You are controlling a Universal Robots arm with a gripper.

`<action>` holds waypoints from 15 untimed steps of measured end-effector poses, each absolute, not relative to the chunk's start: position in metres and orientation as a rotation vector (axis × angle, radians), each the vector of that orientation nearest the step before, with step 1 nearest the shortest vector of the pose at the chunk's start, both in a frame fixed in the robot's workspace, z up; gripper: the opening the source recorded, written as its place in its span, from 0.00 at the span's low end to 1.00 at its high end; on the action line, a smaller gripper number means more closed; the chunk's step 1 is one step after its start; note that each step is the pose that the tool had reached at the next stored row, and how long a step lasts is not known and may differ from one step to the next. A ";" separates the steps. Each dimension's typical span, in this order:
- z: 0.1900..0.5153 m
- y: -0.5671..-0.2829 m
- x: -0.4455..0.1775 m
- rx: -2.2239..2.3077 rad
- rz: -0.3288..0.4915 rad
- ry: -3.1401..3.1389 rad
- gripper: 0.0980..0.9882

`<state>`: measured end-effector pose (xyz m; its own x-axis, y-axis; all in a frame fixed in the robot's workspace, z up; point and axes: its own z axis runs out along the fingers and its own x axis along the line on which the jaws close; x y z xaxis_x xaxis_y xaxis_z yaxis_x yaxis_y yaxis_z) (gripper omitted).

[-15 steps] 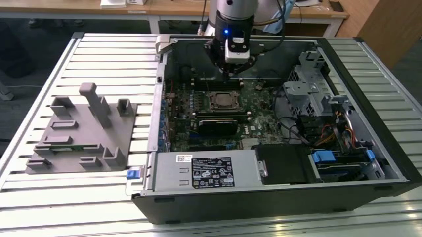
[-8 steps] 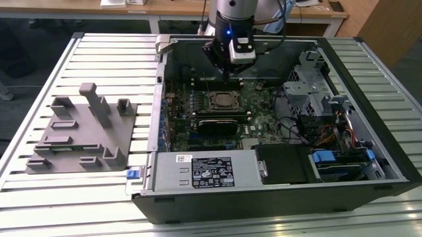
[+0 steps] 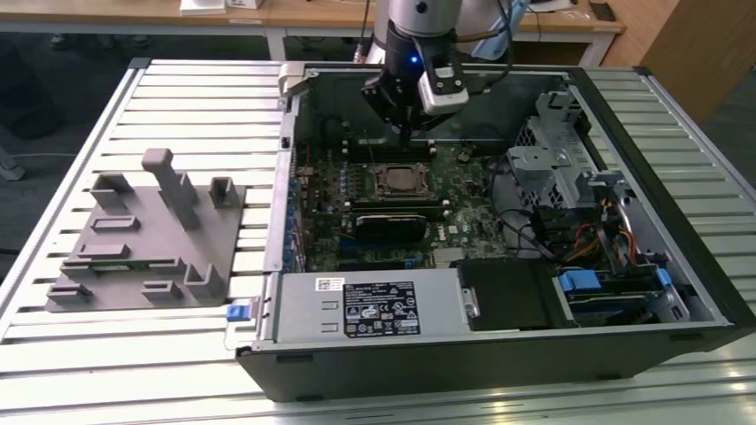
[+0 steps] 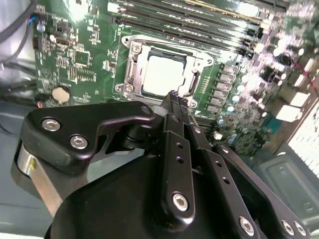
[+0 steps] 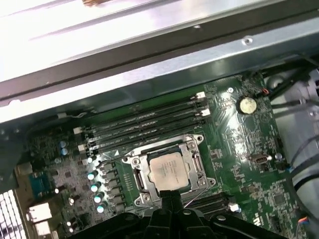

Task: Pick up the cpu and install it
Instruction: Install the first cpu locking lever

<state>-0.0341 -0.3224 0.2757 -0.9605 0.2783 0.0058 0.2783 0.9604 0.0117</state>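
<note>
The jaws (image 4: 174, 97) are clenched together with nothing between them, their tips hanging just above the near edge of the cpu (image 4: 164, 74), which lies flat in the socket frame (image 5: 168, 172) on the green motherboard (image 3: 455, 212). The board sits inside an open computer case (image 3: 661, 266) lying on a slatted metal worktop (image 3: 189, 97). A grey tray (image 3: 142, 239) rests at the exterior view's left. A white printed label (image 3: 375, 305) marks the power supply

- The gripper (image 3: 403, 133) hangs inside the open computer case (image 3: 661, 133).
- Just beneath its fingertips, apart from them, the cpu (image 3: 401, 179) sits in the motherboard (image 3: 455, 235) socket.
</note>
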 end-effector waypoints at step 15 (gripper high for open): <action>0.274 -0.323 -0.036 -0.231 -0.113 -3.134 0.01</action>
<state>-0.0362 -0.3226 0.2745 -0.9892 0.1467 0.0028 0.1466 0.9866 0.0716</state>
